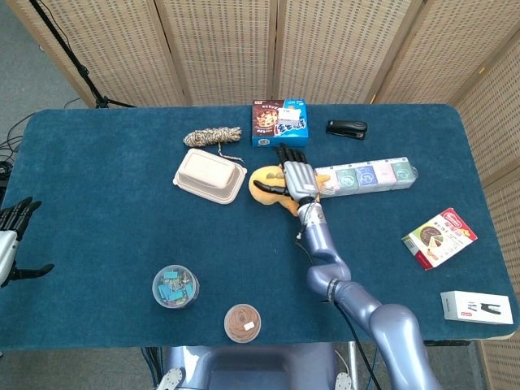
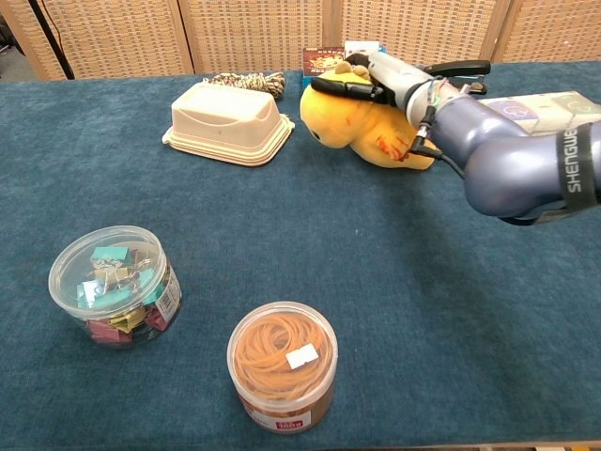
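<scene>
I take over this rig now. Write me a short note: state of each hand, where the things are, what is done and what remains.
Right hand: rests on top of the yellow plush toy, fingers spread over it; a closed grip is not visible.
Left hand: open at the table's left edge, holding nothing.
The toy lies between the beige plastic lunch box and the long pill organiser.
Done: reach. Left: further stroking of the toy with the open hand, as it lies on the table.

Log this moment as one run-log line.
right robot hand: resting on yellow plush toy, grip unclear | left robot hand: open, at table's left edge | beige container: left of toy
</scene>
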`<state>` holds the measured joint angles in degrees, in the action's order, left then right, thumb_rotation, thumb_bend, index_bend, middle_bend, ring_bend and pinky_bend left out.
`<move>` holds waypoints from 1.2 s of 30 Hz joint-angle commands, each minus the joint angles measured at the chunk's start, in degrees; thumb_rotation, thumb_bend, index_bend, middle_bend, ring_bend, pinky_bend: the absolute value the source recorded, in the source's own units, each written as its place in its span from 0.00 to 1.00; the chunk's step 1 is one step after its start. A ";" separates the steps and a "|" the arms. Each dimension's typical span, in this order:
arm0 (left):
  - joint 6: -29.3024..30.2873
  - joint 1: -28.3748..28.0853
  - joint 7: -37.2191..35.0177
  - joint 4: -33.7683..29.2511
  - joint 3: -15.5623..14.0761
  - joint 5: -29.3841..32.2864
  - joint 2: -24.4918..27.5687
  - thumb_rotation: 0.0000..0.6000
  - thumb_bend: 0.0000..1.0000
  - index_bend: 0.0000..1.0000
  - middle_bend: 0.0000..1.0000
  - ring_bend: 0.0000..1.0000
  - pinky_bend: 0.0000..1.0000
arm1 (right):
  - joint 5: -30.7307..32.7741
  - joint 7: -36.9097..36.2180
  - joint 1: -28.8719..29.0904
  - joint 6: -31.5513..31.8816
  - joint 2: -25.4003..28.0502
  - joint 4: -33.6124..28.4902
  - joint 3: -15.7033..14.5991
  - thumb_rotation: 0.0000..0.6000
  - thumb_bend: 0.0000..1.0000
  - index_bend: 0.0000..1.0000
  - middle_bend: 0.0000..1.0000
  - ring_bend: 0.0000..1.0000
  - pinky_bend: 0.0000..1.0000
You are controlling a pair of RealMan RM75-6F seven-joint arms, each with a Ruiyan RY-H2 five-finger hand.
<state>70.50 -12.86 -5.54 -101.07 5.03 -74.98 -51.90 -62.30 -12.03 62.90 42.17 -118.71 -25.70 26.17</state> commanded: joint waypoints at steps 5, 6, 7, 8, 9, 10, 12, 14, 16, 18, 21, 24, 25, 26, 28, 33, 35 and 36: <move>-0.26 -0.34 1.63 -0.49 -0.06 0.38 -0.45 1.00 0.00 0.00 0.00 0.00 0.00 | 0.69 1.91 -5.94 3.17 5.57 -9.01 -0.66 0.17 0.00 0.00 0.00 0.00 0.00; -0.28 -0.37 1.77 -0.56 -0.07 0.38 -0.47 1.00 0.00 0.00 0.00 0.00 0.00 | 0.99 2.59 -6.39 3.38 6.07 -10.05 -0.61 0.17 0.00 0.00 0.00 0.00 0.00; -0.30 -0.40 1.87 -0.63 -0.07 0.38 -0.47 1.00 0.00 0.00 0.00 0.00 0.00 | 1.24 3.18 -6.80 3.69 6.55 -11.29 -0.56 0.17 0.00 0.00 0.00 0.00 0.00; -0.30 -0.41 1.97 -0.67 -0.11 0.36 -0.49 1.00 0.00 0.00 0.00 0.00 0.00 | 1.49 3.84 -7.28 4.08 7.18 -13.05 -0.50 0.17 0.00 0.00 0.00 0.00 0.00; -0.27 -0.41 2.00 -0.70 -0.11 0.33 -0.51 1.00 0.00 0.00 0.00 0.00 0.00 | 1.62 4.20 -7.58 4.28 7.69 -14.47 -0.46 0.17 0.00 0.00 0.00 0.00 0.00; -0.25 -0.41 2.01 -0.74 -0.11 0.30 -0.50 1.00 0.00 0.00 0.00 0.00 0.00 | 1.74 4.54 -7.81 4.45 8.17 -15.84 -0.41 0.16 0.00 0.00 0.00 0.00 0.00; -0.20 -0.38 1.94 -0.83 -0.16 0.21 -0.45 1.00 0.00 0.00 0.00 0.00 0.00 | 1.88 5.38 -8.01 4.92 9.04 -18.51 -0.25 0.16 0.00 0.00 0.00 0.00 0.00; -0.13 -0.33 1.75 -0.90 -0.20 0.04 -0.35 1.00 0.00 0.00 0.00 0.00 0.00 | 2.03 6.33 -7.70 5.25 9.41 -20.27 -0.01 0.17 0.00 0.00 0.00 0.00 0.00; -0.04 -0.27 1.50 -0.89 -0.22 -0.08 -0.25 1.00 0.00 0.00 0.00 0.00 0.00 | 2.26 7.38 -7.13 5.41 9.34 -21.15 0.24 0.16 0.00 0.00 0.00 0.00 0.00; 0.06 -0.17 1.12 -0.84 -0.26 -0.23 -0.13 1.00 0.00 0.00 0.00 0.00 0.00 | 2.40 8.51 -6.28 5.61 9.00 -21.59 0.48 0.17 0.00 0.00 0.00 0.00 0.00; 0.16 -0.06 0.39 -0.69 -0.26 -0.41 0.07 1.00 0.00 0.00 0.00 0.00 0.00 | 2.19 9.94 -4.34 5.85 7.69 -21.19 0.80 0.17 0.00 0.00 0.00 0.00 0.00; 0.16 0.00 -0.36 -0.57 -0.25 -0.59 0.31 1.00 0.00 0.00 0.00 0.00 0.00 | 2.40 10.71 -2.28 5.57 6.01 -20.00 1.38 0.17 0.00 0.00 0.00 0.00 0.00; 0.15 0.01 -0.57 -0.53 -0.24 -0.61 0.37 1.00 0.00 0.00 0.00 0.00 0.00 | 2.31 10.99 -1.52 5.43 5.46 -19.62 1.48 0.17 0.00 0.00 0.00 0.00 0.00; 0.10 0.01 -0.80 -0.46 -0.23 -0.62 0.45 1.00 0.00 0.00 0.00 0.00 0.00 | 2.32 11.34 -0.47 5.28 4.65 -19.03 1.72 0.17 0.00 0.00 0.00 0.00 0.00; 0.00 -0.01 -1.07 -0.33 -0.22 -0.63 0.51 1.00 0.00 0.00 0.00 0.00 0.00 | 2.05 11.67 0.97 5.12 3.47 -18.27 1.87 0.17 0.00 0.00 0.00 0.00 0.00; -0.31 -0.10 -1.61 -0.04 -0.20 -0.56 0.69 1.00 0.00 0.00 0.00 0.00 0.00 | 1.12 12.69 4.92 4.44 -0.09 -13.90 1.81 0.17 0.00 0.00 0.00 0.00 0.00; -0.37 -0.14 -1.65 0.09 -0.12 -0.34 0.69 1.00 0.00 0.00 0.00 0.00 0.00 | 1.13 12.55 6.37 3.80 -1.60 -11.44 2.03 0.17 0.00 0.00 0.00 0.00 0.00; -0.48 -0.19 -1.70 0.10 -0.08 -0.25 0.70 1.00 0.00 0.00 0.00 0.00 0.00 | 1.11 12.44 6.98 3.45 -2.18 -10.31 2.11 0.17 0.00 0.00 0.00 0.00 0.00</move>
<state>70.08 -13.01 -7.21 -100.99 4.92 -75.28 -51.21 -61.00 0.34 68.26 46.46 -119.25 -38.31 28.05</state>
